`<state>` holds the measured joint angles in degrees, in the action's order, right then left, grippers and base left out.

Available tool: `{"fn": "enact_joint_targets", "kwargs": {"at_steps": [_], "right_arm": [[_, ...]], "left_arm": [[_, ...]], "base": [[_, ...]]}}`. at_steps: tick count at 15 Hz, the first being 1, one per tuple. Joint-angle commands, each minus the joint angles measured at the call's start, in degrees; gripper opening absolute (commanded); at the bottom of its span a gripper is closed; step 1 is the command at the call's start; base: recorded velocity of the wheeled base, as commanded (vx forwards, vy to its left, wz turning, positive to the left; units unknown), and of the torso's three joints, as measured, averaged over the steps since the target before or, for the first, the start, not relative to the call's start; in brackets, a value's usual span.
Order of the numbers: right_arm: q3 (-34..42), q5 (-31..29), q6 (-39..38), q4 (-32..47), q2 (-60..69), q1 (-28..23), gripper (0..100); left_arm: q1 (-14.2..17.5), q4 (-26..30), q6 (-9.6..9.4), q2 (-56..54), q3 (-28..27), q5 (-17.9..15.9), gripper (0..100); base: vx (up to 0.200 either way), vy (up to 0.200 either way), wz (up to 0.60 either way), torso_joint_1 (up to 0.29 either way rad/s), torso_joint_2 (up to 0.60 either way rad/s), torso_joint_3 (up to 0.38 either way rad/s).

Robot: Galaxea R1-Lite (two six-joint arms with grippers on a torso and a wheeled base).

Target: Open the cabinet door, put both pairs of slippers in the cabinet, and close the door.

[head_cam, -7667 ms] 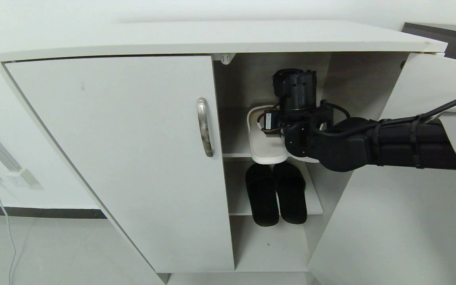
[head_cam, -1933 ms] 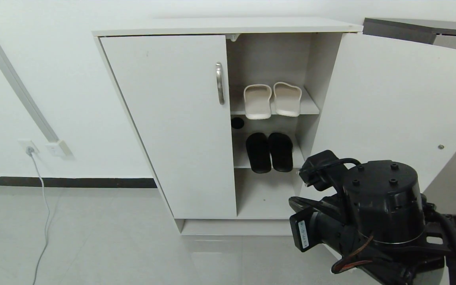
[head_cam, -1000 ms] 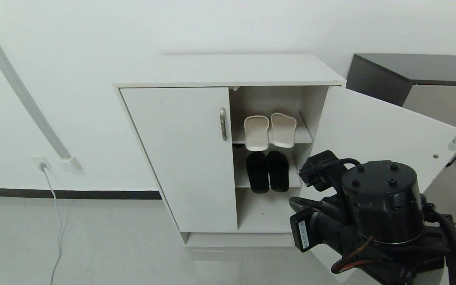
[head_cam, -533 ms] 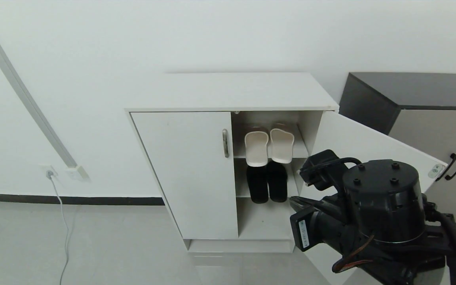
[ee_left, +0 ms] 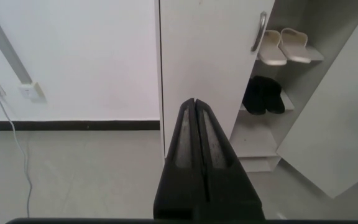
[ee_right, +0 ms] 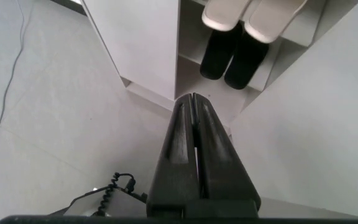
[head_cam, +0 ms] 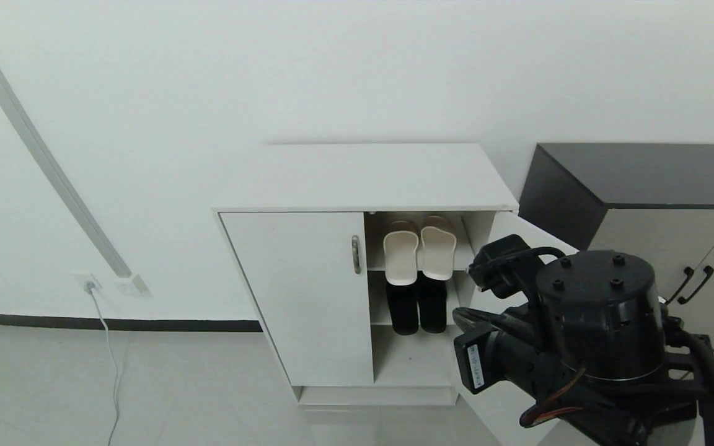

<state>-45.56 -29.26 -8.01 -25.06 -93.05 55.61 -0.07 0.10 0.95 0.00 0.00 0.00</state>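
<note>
Both pairs are stowed in the cabinet (head_cam: 363, 176): the white slippers (head_cam: 401, 257) on the upper shelf, the black slippers (head_cam: 403, 308) on the shelf below; the right door (ee_left: 334, 124) hangs wide open, so only closing it is left; the left gripper (ee_left: 194, 106) and the right gripper (ee_right: 193, 99) each have their fingers pressed together on nothing, well apart from the cabinet; the white toes overhang their shelf edge, so the swinging door may catch them and fail to shut; closed fingers could also skid along the flat panel; the left wrist view shows the door's broad inner face, which the right arm largely hides in the head view; the head view alone shows the cabinet's top
</note>
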Motion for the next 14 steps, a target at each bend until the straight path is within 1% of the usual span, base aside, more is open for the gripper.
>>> {"fn": "enact_joint_targets", "kwargs": {"at_steps": [1, 6, 8, 12, 14], "right_arm": [[-0.06, -0.01, 0.01, -0.07, -0.11, 0.02, 0], [-0.32, -0.01, 0.01, 0.10, 0.06, 0.02, 0], [-0.06, -0.45, 0.10, 0.10, -0.03, 0.02, 0], [0.56, -0.54, 1.07, -0.16, 0.24, 0.11, 0], [0.82, -0.27, 1.07, -0.16, -0.03, 0.11, 0]], "left_arm": [[-0.01, -0.01, 0.02, 0.00, 0.00, 0.00, 0], [-0.01, -0.01, 0.10, 0.09, 0.00, 0.00, 0], [-0.01, -0.01, 0.10, 0.00, 0.00, 0.00, 0], [-0.01, -0.01, 0.10, 0.09, 0.00, 0.00, 0], [-0.01, -0.01, 0.10, 0.00, 0.00, 0.00, 0]], "base": [[0.000, 0.000, 0.00, 0.237, -0.56, -0.320], [0.000, 0.000, 0.00, 0.258, -0.59, -0.333], [0.000, 0.000, 0.00, 0.210, -0.47, -0.259], [0.000, 0.000, 0.00, 0.179, -0.38, -0.210], [0.000, 0.000, 0.00, 0.053, -0.14, -0.066]]}}
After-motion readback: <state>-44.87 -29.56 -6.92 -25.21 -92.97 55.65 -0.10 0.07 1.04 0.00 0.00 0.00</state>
